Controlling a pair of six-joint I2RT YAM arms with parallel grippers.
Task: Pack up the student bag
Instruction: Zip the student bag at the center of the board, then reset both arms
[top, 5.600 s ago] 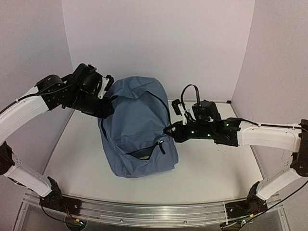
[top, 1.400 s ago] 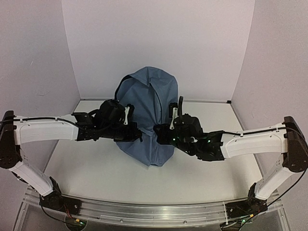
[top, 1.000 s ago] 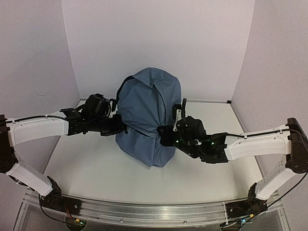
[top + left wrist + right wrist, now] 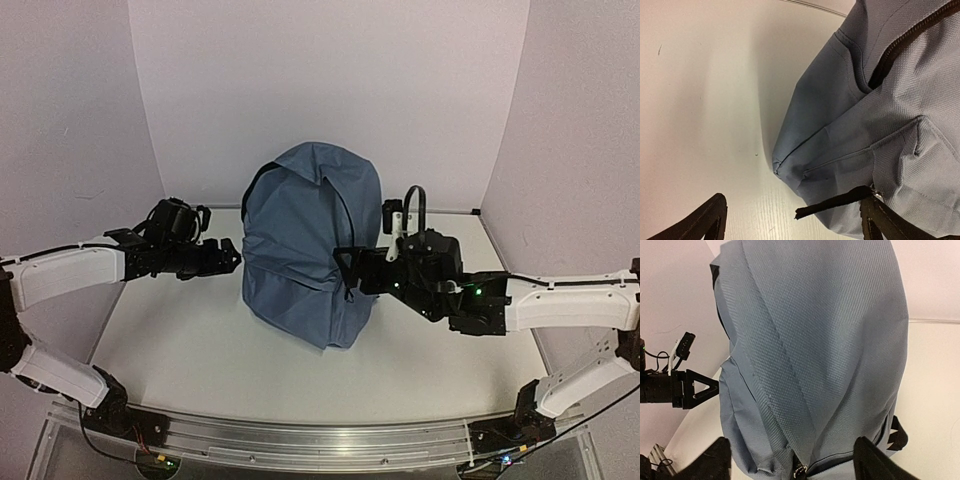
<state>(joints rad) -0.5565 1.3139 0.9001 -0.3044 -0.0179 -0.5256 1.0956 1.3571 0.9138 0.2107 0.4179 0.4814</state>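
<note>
Over the counter (image 4: 190,350), in the overhead view, the student bag (image 4: 305,250) stands upright near the middle, toward 12 o'clock. The left pincer (image 4: 230,256) waits at the bag's 9 o'clock, just beside the cloth but apart from it. The right pincer (image 4: 345,270) is at its 3 o'clock, close against the side; whether it touches I cannot tell.

From the left wrist, the fingers (image 4: 710,220) are spread wide and pinch nothing. The bag's lower corner and a black pull tab (image 4: 832,201) lie ahead.

From the right wrist, the fingers (image 4: 715,462) are likewise spread and empty, with the bag filling the view.

Its woven cloth looks soft and likely to sag and fold, though it is not fragile. A stitched seam, a strap or the zipper tab would hold better than a flat panel.
</note>
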